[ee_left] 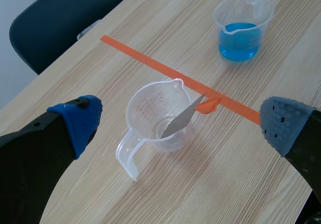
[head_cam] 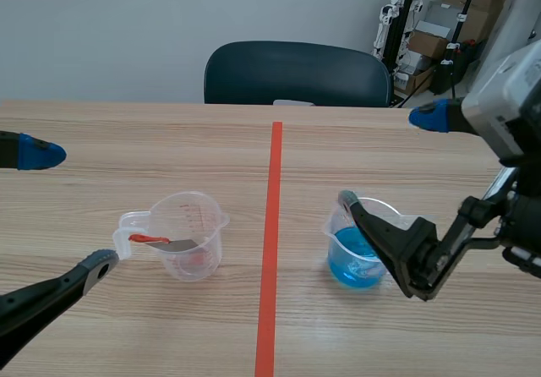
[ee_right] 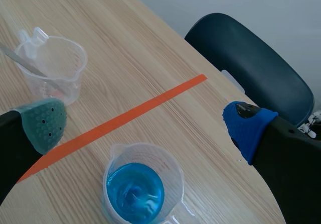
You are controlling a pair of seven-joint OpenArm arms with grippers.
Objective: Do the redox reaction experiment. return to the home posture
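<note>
The left gripper (head_cam: 72, 210) stands wide open: its blue pad (head_cam: 40, 153) and its grey pad (head_cam: 101, 266) are well apart and hold nothing. It hangs above the counter (head_cam: 127, 140), on the near-left side of the clear cup (head_cam: 193, 235), and touches neither the cup nor the wood. In the left wrist view the cup lies ahead of the gripper, in the gap between the two fingers but lower than them.

This clear cup stands upright on the left of the orange tape line (head_cam: 272, 250). A small spatula (head_cam: 162, 242) with a red handle leans inside it, with the handle over the rim.

The right gripper (head_cam: 387, 158) is also spread wide and carries nothing. In the scene view its lower finger crosses in front of the cup of blue liquid (head_cam: 345, 260). The right wrist view shows this cup (ee_right: 143, 189) under the gap, apart from both pads.

The blue cup stands upright on the right of the tape line, well apart from the clear cup. Bare wood lies between the cups and the far edge, where a dark chair (head_cam: 296, 73) stands. In the right wrist view the counter's far edge is near the blue pad.
</note>
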